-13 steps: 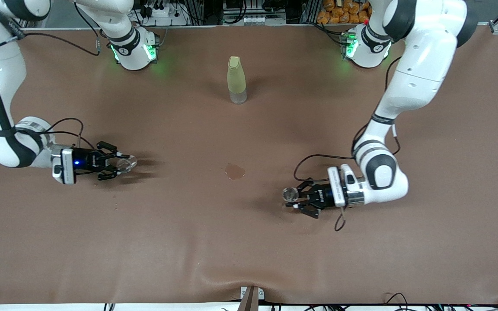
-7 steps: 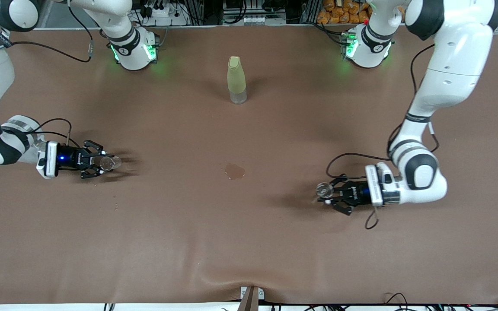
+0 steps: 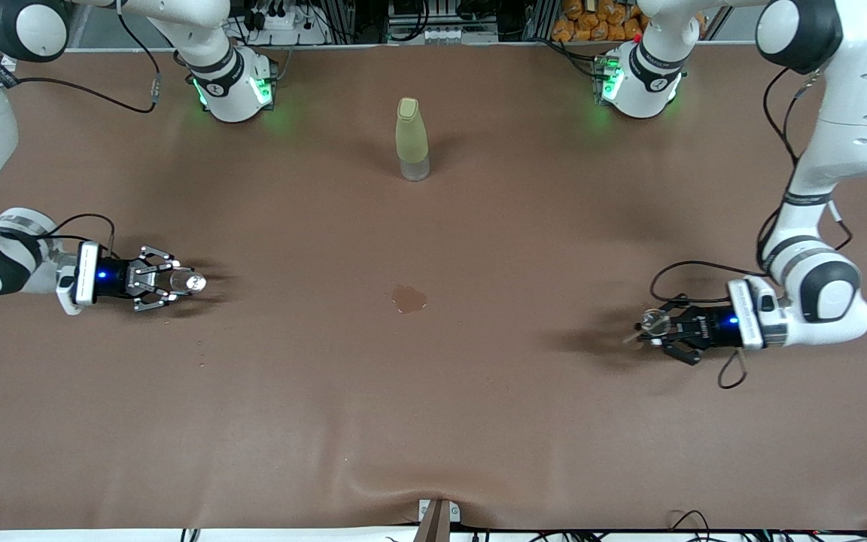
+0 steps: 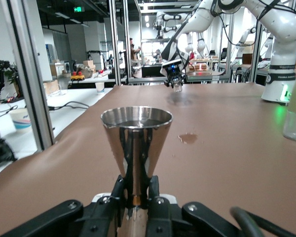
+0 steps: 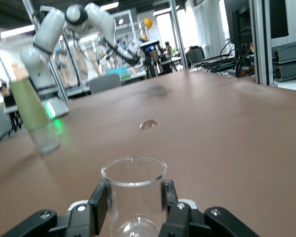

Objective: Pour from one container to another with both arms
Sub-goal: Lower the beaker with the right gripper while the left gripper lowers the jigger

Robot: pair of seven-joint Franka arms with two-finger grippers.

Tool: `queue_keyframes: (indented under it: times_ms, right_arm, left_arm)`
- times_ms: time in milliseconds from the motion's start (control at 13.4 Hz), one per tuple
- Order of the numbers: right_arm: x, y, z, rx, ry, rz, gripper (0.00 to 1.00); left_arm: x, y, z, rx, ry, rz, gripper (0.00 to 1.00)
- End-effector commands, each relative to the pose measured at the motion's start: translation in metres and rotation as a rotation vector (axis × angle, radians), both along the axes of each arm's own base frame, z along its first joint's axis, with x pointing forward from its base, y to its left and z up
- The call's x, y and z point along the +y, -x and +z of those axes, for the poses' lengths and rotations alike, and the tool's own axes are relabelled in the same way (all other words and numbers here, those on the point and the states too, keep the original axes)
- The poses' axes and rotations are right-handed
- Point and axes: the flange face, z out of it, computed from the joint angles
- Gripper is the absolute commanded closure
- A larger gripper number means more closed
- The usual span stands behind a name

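The left gripper hangs low over the brown counter toward the left arm's end, its fingers clamped on the stem of a shiny metal cup. In the left wrist view the cup stands upright, flaring from a narrow waist to a wide round mouth, and something dark lines the inside near the rim (whether that is liquid or reflection I cannot tell). From the front camera the same cup shows only as a small pale disc at the gripper's tip.

The right gripper hangs low over the counter toward the right arm's end, closed on a clear glass beaker. The right wrist view shows the black fingers pressing the beaker's walls on both sides, the vessel upright with its open rim level. In the front view the beaker glints at the gripper's tip, with a dark shadow on the counter beside it.

The two vessels are well apart, one at each end of the counter. Between them, near the middle, lies a small brownish puddle. A tall yellow-green bottle with a clear base stands upright, farther from the front camera than the puddle, between the two arm bases. A few tiny droplets speckle the counter near the left gripper, closer to the front camera.
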Motion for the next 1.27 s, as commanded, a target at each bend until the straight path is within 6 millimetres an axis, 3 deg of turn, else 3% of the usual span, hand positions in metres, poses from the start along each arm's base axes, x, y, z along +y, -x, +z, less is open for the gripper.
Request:
queue_keyframes:
  times_ms: [0,149,448,673,897,1196]
  right_arm:
    - [-0.023,0.008,-0.020,-0.048,0.009,-0.002,1.00]
    - [-0.032,0.020,-0.040,-0.020,-0.013,-0.027,1.00]
    - [-0.037,0.021,-0.047,-0.070,-0.015,-0.023,1.00]
    - [-0.033,0.022,-0.051,-0.056,-0.033,-0.017,1.00]
    - [-0.031,0.023,-0.049,-0.061,-0.055,-0.008,0.78]
    - [-0.030,0.023,-0.049,-0.062,-0.056,0.001,0.69]
  left_arm:
    - [0.026,0.010,0.007,0.002,-0.021,0.001,1.00]
    - [0.041,0.016,-0.001,0.008,-0.002,0.014,1.00]
    - [0.062,0.031,-0.032,-0.060,0.021,0.024,1.00]
    - [0.065,0.043,-0.047,-0.053,0.040,0.024,1.00]
    - [0.077,0.055,-0.064,-0.022,0.054,0.049,1.00]
    - [0.086,0.062,-0.070,-0.048,0.057,0.059,1.00]
